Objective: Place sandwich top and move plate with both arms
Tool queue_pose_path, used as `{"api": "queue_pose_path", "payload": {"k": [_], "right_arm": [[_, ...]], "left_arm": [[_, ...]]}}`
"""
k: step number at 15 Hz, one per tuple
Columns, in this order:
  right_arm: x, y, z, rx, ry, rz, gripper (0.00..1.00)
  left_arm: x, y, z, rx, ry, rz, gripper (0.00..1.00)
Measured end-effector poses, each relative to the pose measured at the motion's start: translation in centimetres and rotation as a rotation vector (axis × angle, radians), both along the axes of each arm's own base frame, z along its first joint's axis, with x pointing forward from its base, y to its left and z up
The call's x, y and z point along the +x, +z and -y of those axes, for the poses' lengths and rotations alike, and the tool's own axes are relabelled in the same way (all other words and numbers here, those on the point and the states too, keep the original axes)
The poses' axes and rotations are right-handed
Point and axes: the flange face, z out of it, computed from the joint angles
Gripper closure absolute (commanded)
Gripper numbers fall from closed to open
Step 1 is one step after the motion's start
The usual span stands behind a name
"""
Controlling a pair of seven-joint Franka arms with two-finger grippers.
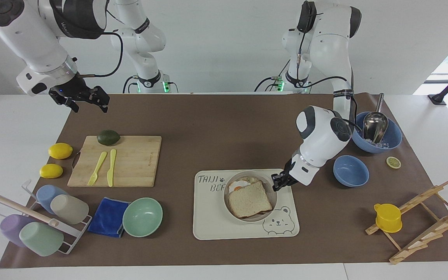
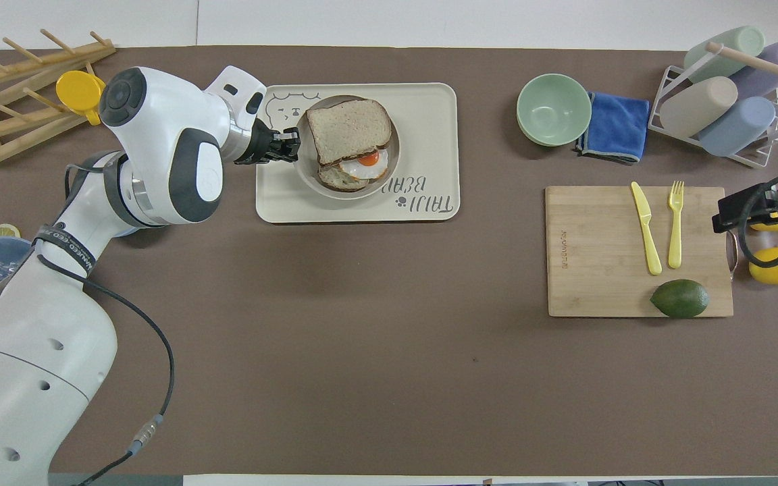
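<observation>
The sandwich top (image 1: 249,198), a square slice of pale, speckled bread with a thin brown crust, lies skewed on a lower slice topped with a fried egg (image 2: 365,160), so the orange yolk and some white peek out on the side nearer the robots. Both sit in the small round off-white plate (image 1: 228,190), which rests on the large cream rectangular bear tray (image 1: 216,225), partly covering its printed lettering and lying close to the bear face drawn on it.

The left gripper (image 1: 279,181) is low at the plate's rim, on the side toward the left arm's end of the table, its black fingers pinched on the plate's edge.

The right gripper (image 1: 86,100) waits raised over the table near the right arm's end, above the wooden cutting board (image 1: 134,163); its fingers are spread apart.
</observation>
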Motion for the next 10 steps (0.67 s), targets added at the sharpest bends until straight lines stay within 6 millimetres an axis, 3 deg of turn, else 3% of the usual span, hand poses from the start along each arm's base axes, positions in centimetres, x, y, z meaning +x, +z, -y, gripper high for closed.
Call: {"api": "queue_pose_path", "payload": {"k": [1, 2, 3, 4, 10], "right_arm": [[0.00, 0.00, 0.00, 0.000, 0.000, 0.000, 0.00], [0.00, 0.00, 0.00, 0.000, 0.000, 0.000, 0.00], [0.00, 0.00, 0.00, 0.000, 0.000, 0.000, 0.00], [0.00, 0.00, 0.00, 0.000, 0.000, 0.000, 0.00], [0.00, 0.00, 0.00, 0.000, 0.000, 0.000, 0.00]], "left_arm": [[0.05, -0.38, -0.02, 0.002, -0.006, 0.002, 1.00], [0.07, -0.59, -0.02, 0.003, -0.011, 0.004, 0.78], [0.08, -0.64, -0.02, 0.004, -0.017, 0.007, 0.13], [0.11, -0.59, 0.01, 0.004, -0.022, 0.014, 0.00], [0.69, -0.04, -0.72, 0.022, -0.025, 0.057, 0.00]]}}
